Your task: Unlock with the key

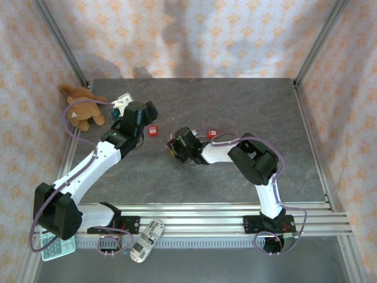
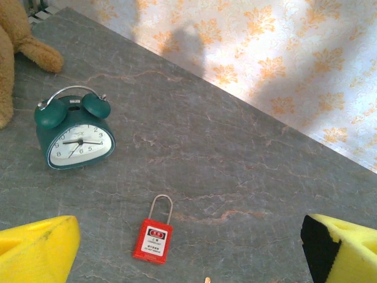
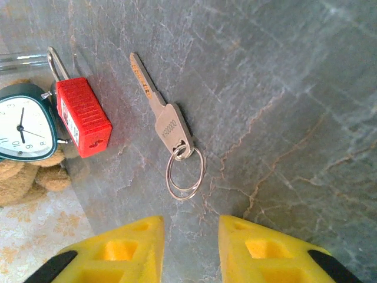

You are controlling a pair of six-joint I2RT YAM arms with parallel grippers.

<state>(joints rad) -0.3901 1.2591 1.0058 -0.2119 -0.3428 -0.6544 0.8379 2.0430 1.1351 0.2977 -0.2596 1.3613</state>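
**Red padlock and steel key lie loose on the grey table**

In the right wrist view the key [image 3: 159,109] lies left of centre, its blade pointing to the upper left and its ring [image 3: 185,171] nearest the bottom. The right gripper [image 3: 189,243] sits at the bottom edge, yellow fingers narrowly apart and holding nothing. The red padlock [image 3: 82,115] lies just left of the key, not touching it. In the left wrist view the left gripper [image 2: 189,250] is spread wide and empty, with the padlock at lower centre and a green alarm clock [image 2: 73,135] at middle left.
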